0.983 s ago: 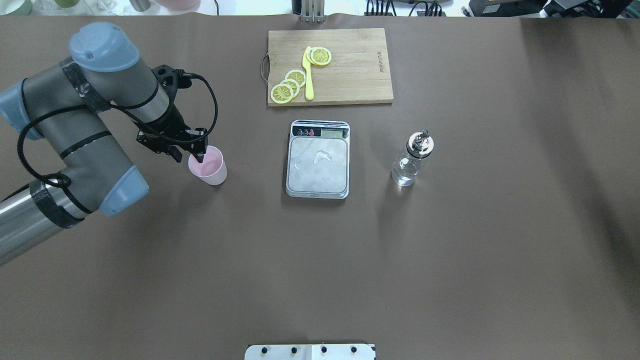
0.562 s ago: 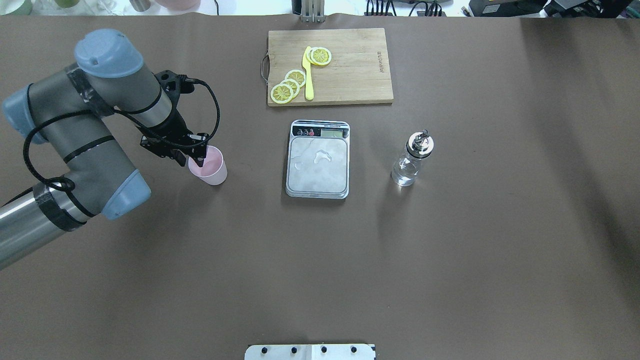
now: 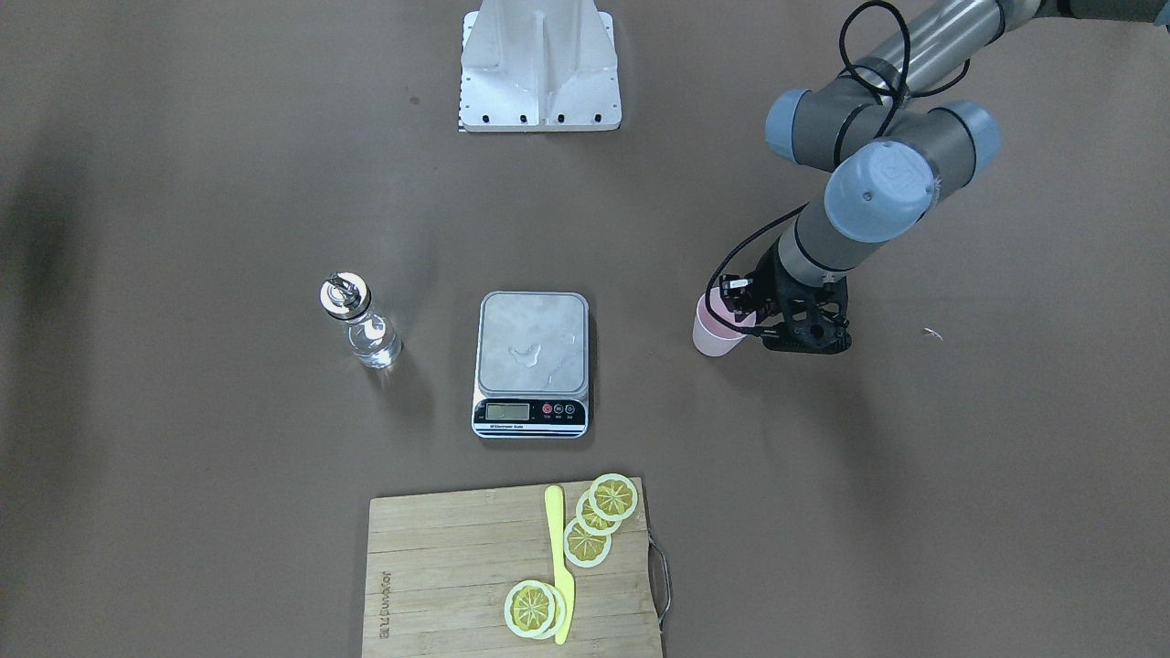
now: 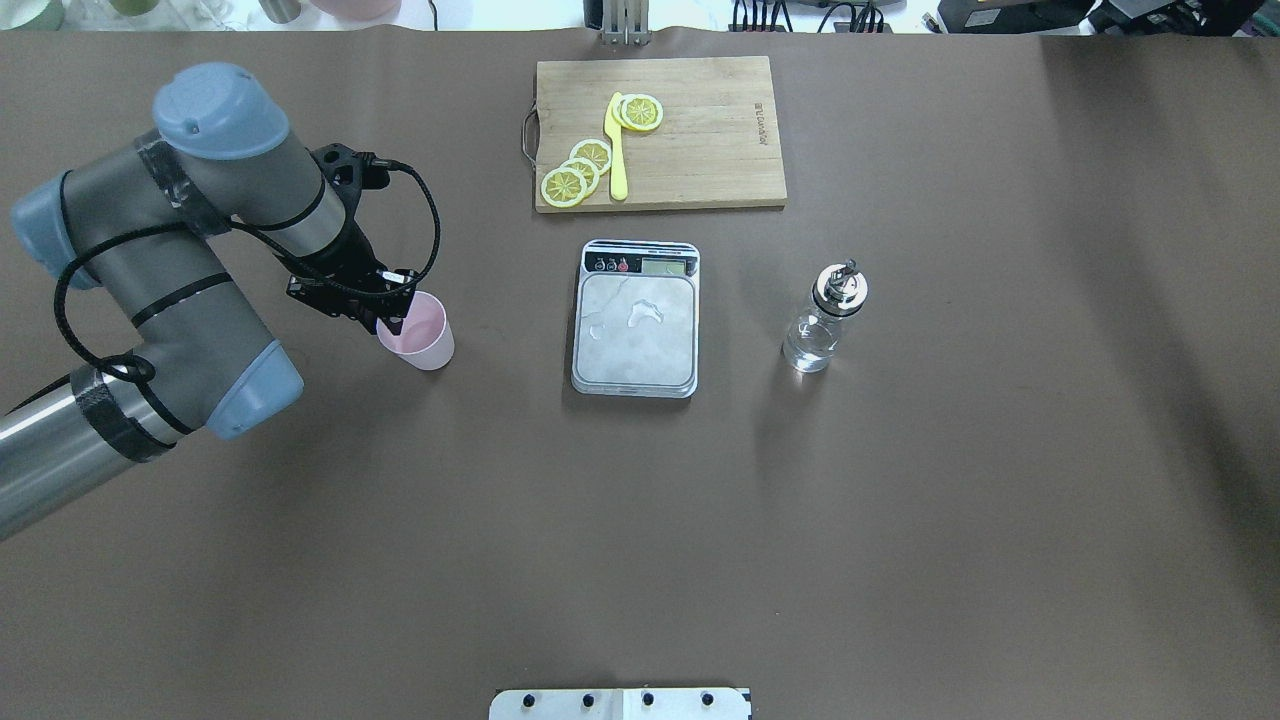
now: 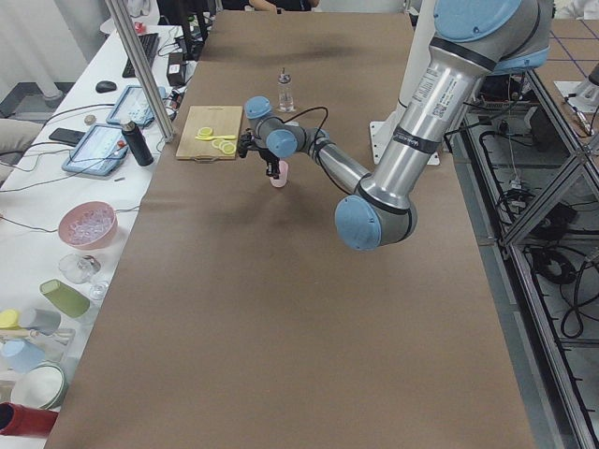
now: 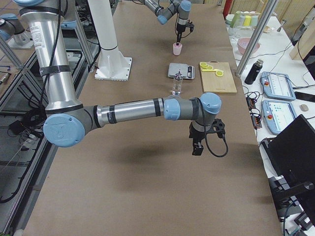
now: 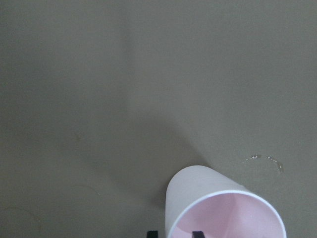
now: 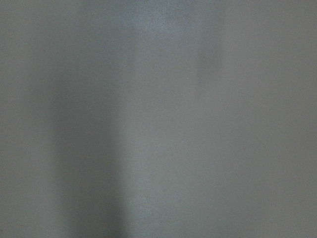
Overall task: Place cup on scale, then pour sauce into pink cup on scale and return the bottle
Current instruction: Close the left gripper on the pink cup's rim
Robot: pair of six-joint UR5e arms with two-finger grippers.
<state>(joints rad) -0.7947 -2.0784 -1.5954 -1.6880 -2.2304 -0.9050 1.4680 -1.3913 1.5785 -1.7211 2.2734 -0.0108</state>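
Note:
The pale pink cup [image 4: 420,342] stands upright on the brown table, left of the scale [image 4: 636,340]; it also shows in the front view [image 3: 713,336] and the left wrist view [image 7: 223,213]. My left gripper [image 4: 390,322] is at its left rim, one finger inside and one outside, the jaws drawn in on the cup's wall. The steel scale platform is bare apart from a few water marks. The clear glass bottle [image 4: 824,322] with its silver spout stands right of the scale. My right gripper [image 6: 198,146] shows only in the exterior right view, high over bare table; I cannot tell its state.
A wooden cutting board [image 4: 700,150] with lemon slices and a yellow knife lies beyond the scale. The robot's white base plate [image 4: 620,703] is at the near table edge. The right wrist view shows only brown table.
My left arm has shifted slightly and the gripper has sunk lower onto the cup's rim, its fingers closer together. The cup, scale and bottle have not moved.

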